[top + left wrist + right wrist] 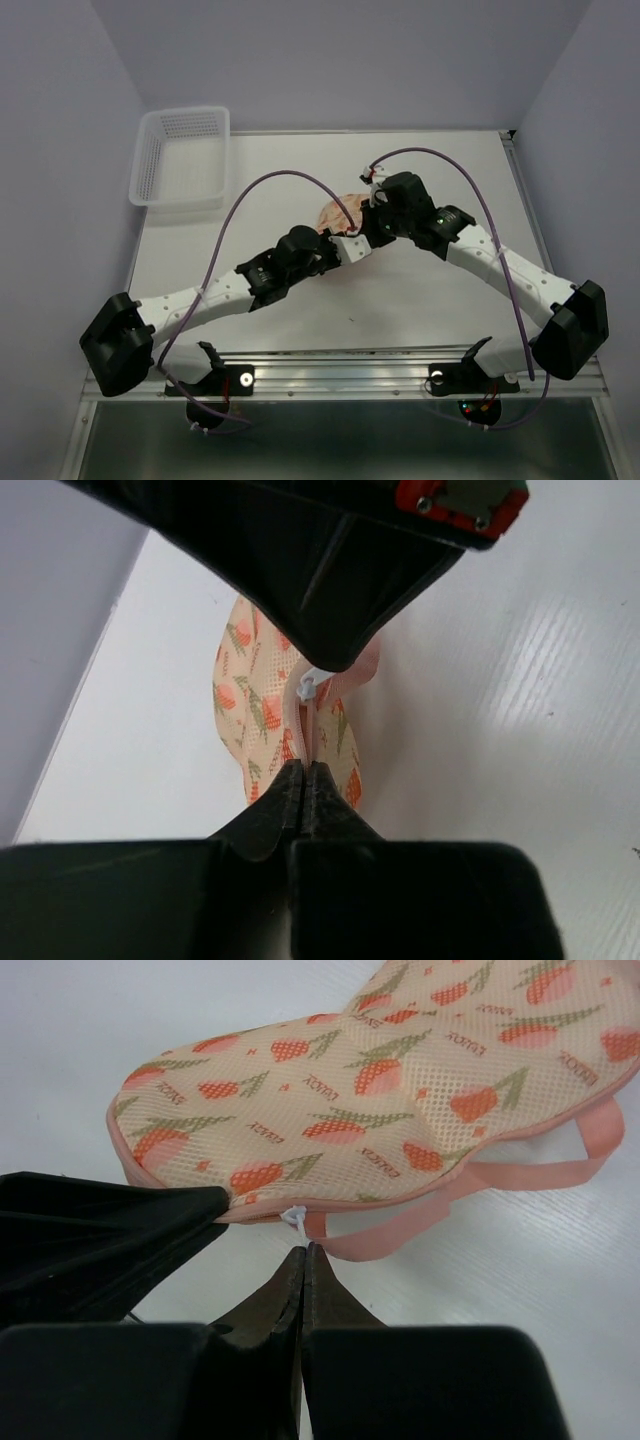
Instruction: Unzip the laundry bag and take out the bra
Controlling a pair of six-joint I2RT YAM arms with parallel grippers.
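The laundry bag [400,1080] is a peach mesh pouch with orange print, pink edging and a pink loop [470,1190]. It is held up above the white table, zipped shut. In the top view only a small part of the bag [335,213] shows between the two arms. My left gripper [303,772] is shut on the bag's zipper edge [300,720]. My right gripper [305,1250] is shut on the small white zipper pull [295,1218], right beside the left gripper [100,1240]. The bra is hidden.
A white plastic mesh basket [180,155] stands at the far left corner of the table. Walls enclose the table on the left, the back and the right. Purple cables arch over both arms.
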